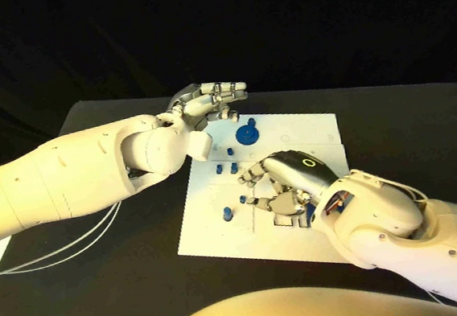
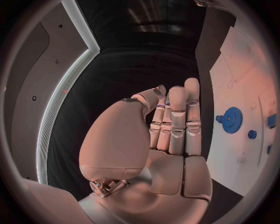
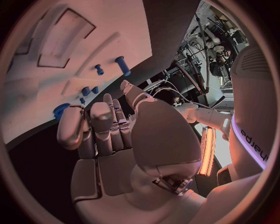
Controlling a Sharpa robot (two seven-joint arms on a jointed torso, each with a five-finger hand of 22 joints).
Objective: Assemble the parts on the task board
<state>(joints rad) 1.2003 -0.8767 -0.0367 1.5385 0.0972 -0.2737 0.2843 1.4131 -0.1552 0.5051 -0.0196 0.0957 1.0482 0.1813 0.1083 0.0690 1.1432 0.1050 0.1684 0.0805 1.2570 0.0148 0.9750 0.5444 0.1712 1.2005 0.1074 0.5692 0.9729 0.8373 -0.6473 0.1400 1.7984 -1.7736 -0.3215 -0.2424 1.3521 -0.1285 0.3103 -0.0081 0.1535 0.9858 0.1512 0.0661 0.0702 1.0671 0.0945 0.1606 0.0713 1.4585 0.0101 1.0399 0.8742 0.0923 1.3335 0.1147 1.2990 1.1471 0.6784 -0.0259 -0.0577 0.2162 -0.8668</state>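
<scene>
The white task board (image 1: pixel 296 135) lies in the middle of the black table. A blue gear (image 1: pixel 247 133) sits near its far edge, also seen as the blue gear (image 2: pixel 231 120). Small blue pegs (image 1: pixel 220 168) stand on its left half, with a lone peg (image 1: pixel 227 213) nearer me. My left hand (image 1: pixel 211 102) hovers over the board's far left corner, fingers straight and close together, holding nothing (image 2: pixel 169 135). My right hand (image 1: pixel 283 182) is high over the board's middle, fingertips pointing down at it; nothing shows in its palm (image 3: pixel 111 140). Blue pegs (image 3: pixel 121 65) lie beyond its fingers.
Another blue piece (image 1: pixel 308 215) peeks out beside my right wrist. Grey cables (image 1: pixel 67 249) hang off the table's left side. Bare black table (image 1: pixel 411 121) surrounds the board to the right and in front.
</scene>
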